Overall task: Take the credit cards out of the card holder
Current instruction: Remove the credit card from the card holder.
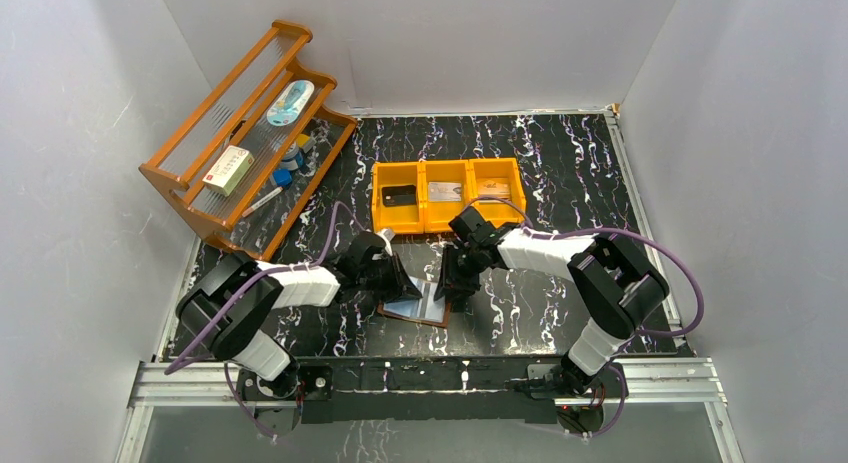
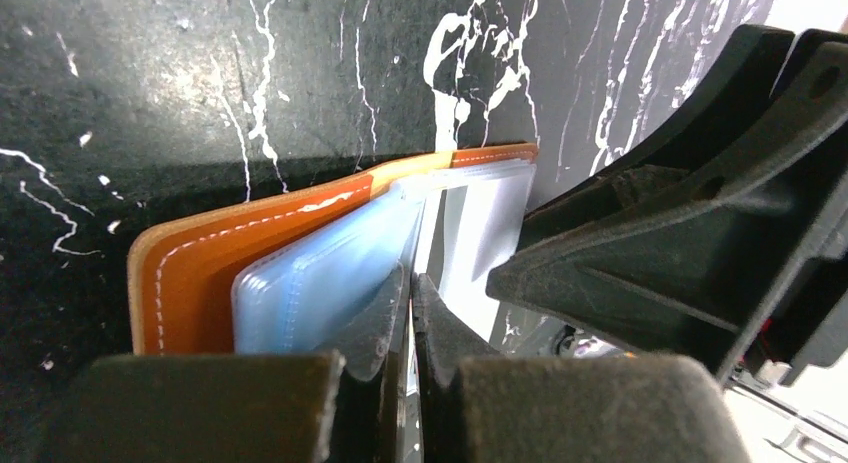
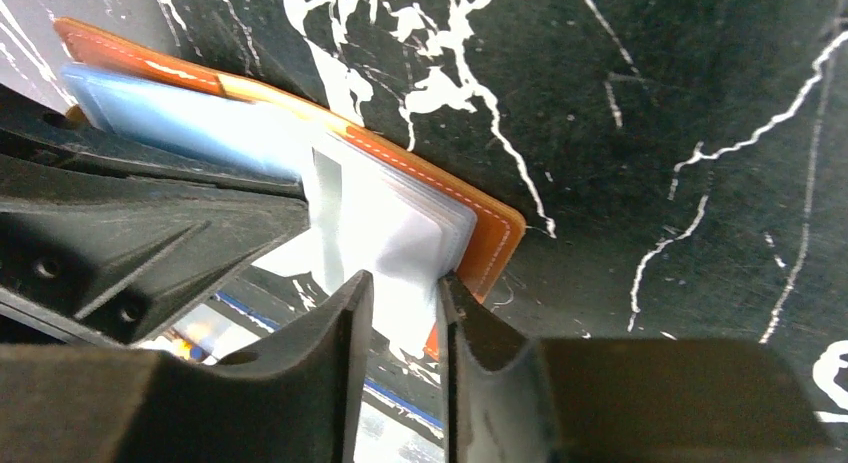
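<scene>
Card holder (image 1: 413,309) lies open; left gripper (image 2: 410,295), right gripper (image 3: 404,295) tilt down, only the left pinching it.

– Light?
– Bright and even from above. The walls (image 1: 60,183) wash out pale, and shadows on the table (image 1: 540,313) are soft.
– Glare?
– The holder (image 3: 400,223) shines white toward 6 o'clock in the right wrist view. The left wrist view blows out at 1 o'clock.
– Focus?
– The close jaws are blurred and the table beyond is sharp.

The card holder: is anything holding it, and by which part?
Seemingly only one: the left gripper pinches a pale-blue pocket of the card holder, the right gripper is partly open at a clear pocket.
</scene>
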Robot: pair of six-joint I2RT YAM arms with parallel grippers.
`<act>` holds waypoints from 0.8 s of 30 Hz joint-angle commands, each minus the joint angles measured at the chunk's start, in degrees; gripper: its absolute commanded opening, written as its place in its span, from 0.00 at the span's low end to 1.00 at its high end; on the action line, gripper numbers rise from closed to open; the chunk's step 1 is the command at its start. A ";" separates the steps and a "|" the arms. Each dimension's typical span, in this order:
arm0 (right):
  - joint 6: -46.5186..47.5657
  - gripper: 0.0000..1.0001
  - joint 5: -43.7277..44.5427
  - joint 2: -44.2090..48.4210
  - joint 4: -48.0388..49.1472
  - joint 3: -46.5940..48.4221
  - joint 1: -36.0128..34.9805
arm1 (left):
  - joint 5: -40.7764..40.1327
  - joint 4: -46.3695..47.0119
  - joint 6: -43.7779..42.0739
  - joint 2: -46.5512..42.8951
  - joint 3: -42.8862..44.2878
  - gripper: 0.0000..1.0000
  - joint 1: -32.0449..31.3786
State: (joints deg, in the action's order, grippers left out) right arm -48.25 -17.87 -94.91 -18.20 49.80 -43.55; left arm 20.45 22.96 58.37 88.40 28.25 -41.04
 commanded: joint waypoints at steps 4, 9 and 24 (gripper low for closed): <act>-0.82 0.48 5.56 -1.34 1.61 2.02 -3.21 | -7.14 -16.48 -7.87 -5.42 6.70 0.00 -3.66; 0.56 0.50 5.22 -0.31 1.20 3.15 -3.21 | -8.32 -18.59 -9.42 -6.50 7.47 0.00 -3.85; 1.66 0.40 10.33 0.49 -3.78 6.08 -3.21 | -16.72 -26.83 -10.45 -13.14 8.96 0.00 -4.40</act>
State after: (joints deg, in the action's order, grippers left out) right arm -47.77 -11.11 -94.98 -19.66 52.51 -46.52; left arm 7.40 0.86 48.84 78.81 35.38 -45.19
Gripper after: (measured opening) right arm 0.373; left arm 0.007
